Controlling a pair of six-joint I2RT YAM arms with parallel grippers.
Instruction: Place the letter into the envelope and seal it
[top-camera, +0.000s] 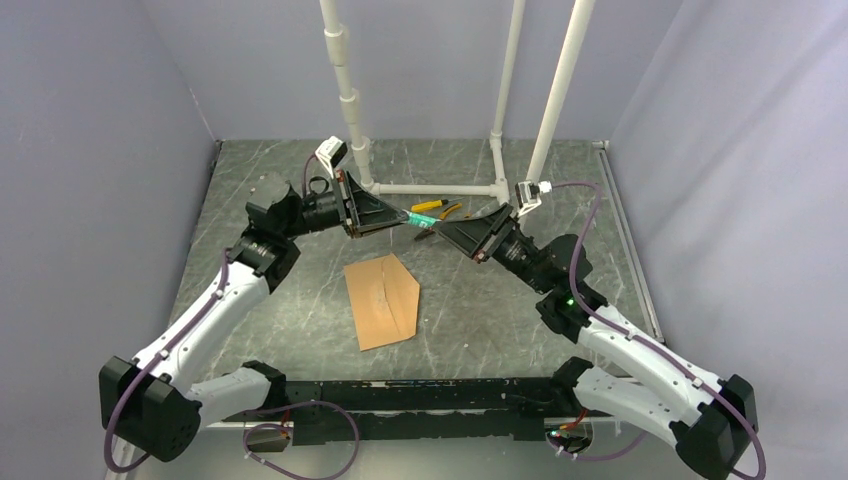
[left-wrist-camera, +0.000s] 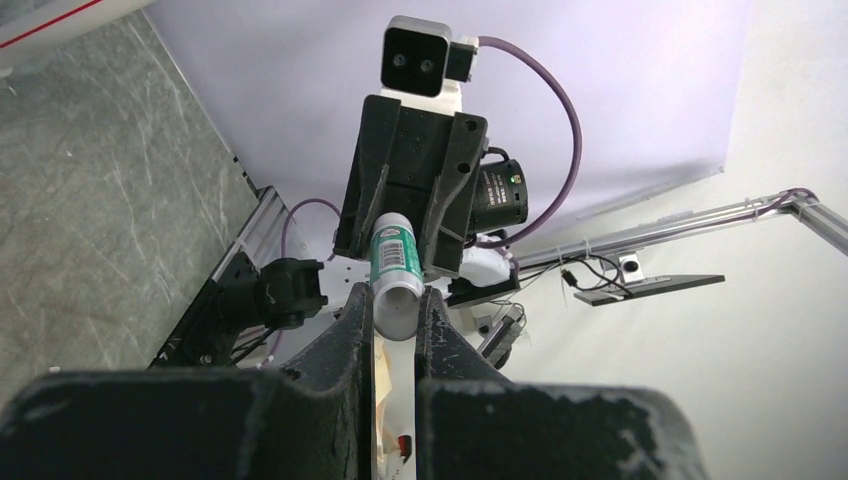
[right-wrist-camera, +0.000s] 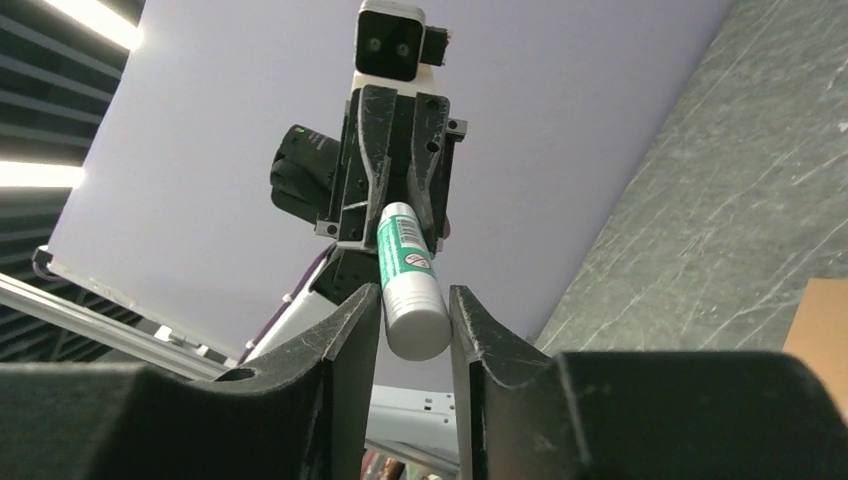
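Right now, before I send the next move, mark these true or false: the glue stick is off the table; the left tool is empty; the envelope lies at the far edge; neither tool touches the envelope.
1. The glue stick is up off the table, between the left tool and the right tool: true.
2. The left tool is open and empty: false; it is shut on one end of the glue stick.
3. The envelope lies at the table's far edge: false; it lies mid-table, towards the near edge.
4. Neither tool touches the envelope: true.
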